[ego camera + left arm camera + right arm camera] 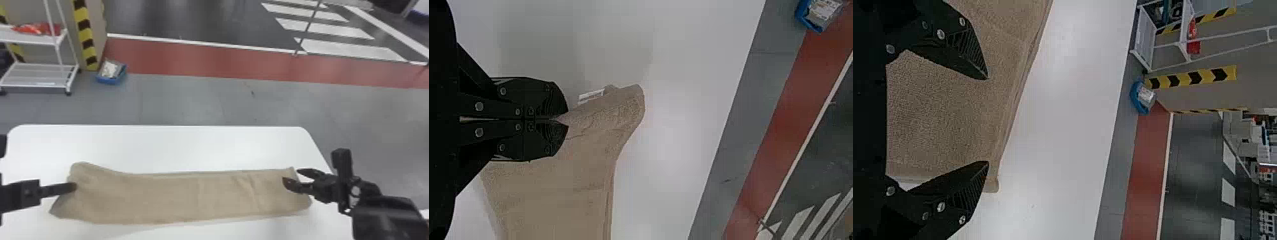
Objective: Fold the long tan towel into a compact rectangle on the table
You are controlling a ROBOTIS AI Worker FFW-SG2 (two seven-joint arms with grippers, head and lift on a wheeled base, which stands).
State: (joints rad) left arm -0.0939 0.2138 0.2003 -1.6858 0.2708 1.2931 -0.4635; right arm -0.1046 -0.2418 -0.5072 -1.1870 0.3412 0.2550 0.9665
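The tan towel (178,198) lies stretched lengthwise across the white table, its left end bunched and slightly raised. My left gripper (74,186) is at that left end. In the left wrist view my left gripper (563,120) is shut on the edge of the towel (554,200), with a small white tag beside the pinched part. My right gripper (292,178) is over the towel's right end. The right wrist view has my right gripper (988,120) open, its fingers wide apart above the end of the towel (948,115), nothing held between them.
The white table (166,146) has bare surface behind the towel, and its right edge slopes past the right arm. On the floor beyond stand a blue bin (110,73) and a white wheeled rack (38,75).
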